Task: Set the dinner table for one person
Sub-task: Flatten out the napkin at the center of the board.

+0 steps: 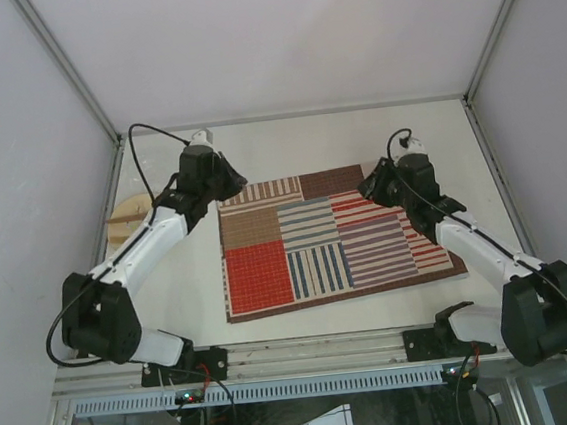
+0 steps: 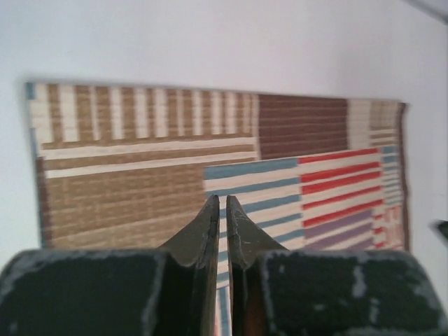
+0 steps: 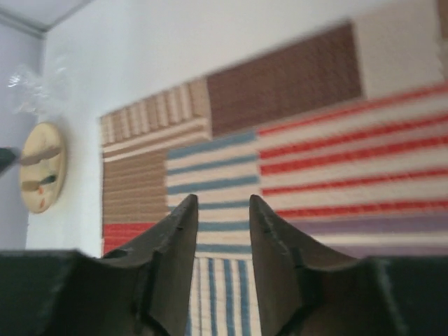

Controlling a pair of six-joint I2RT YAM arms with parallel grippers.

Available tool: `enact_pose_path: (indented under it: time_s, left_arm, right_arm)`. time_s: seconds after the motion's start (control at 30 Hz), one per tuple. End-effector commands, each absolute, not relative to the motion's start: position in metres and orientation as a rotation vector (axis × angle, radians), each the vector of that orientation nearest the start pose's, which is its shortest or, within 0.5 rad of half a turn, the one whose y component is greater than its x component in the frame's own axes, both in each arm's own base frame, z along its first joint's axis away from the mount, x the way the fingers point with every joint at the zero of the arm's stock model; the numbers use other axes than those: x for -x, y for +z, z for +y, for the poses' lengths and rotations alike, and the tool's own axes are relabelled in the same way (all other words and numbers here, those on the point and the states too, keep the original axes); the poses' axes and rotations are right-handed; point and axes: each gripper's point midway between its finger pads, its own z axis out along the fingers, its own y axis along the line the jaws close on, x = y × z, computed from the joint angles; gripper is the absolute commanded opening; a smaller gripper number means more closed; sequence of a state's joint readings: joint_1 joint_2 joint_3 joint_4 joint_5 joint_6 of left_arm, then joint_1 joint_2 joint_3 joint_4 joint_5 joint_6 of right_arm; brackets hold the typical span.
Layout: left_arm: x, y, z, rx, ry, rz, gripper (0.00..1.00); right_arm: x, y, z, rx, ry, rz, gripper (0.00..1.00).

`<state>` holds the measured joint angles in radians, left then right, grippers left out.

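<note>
The dinner table (image 1: pixel 306 135) is a white tabletop with aluminium rails. A red, brown and blue striped patchwork placemat (image 1: pixel 317 244) lies flat at its middle. My left gripper (image 1: pixel 239 184) hovers over the mat's far left corner; the left wrist view shows it (image 2: pixel 222 199) shut and empty above the mat (image 2: pixel 140 175). My right gripper (image 1: pixel 370 190) hovers over the mat's far right part; the right wrist view shows it (image 3: pixel 222 199) open and empty above the mat (image 3: pixel 315 140).
A round wooden plate (image 1: pixel 124 220) sits left of the mat, partly hidden by my left arm. In the right wrist view it (image 3: pixel 42 168) carries what look like utensils. A blurred clear object (image 3: pixel 31 84) stands beyond it. White walls close in the sides and back.
</note>
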<state>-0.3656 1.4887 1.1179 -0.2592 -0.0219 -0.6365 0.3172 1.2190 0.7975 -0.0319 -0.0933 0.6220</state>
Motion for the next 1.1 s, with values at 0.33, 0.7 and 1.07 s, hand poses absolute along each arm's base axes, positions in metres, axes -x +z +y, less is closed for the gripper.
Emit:
enact_pose_path:
  time_s: [0.33, 0.7, 1.07]
  left_arm:
    - [-0.331, 0.192, -0.218, -0.006, -0.844, 1.983, 0.44]
    - [-0.302, 0.181, -0.227, -0.097, -0.978, 1.944, 0.89]
    - [-0.279, 0.179, -0.209, -0.058, -0.938, 1.966, 1.0]
  right_arm:
    - [-0.314, 0.091, 0.126, -0.535, 0.563, 2.243, 0.73]
    - [-0.331, 0.123, 0.079, -0.559, 0.319, 2.176, 0.87]
    - [-0.317, 0.101, 0.054, -0.972, 0.504, 2.021, 0.87]
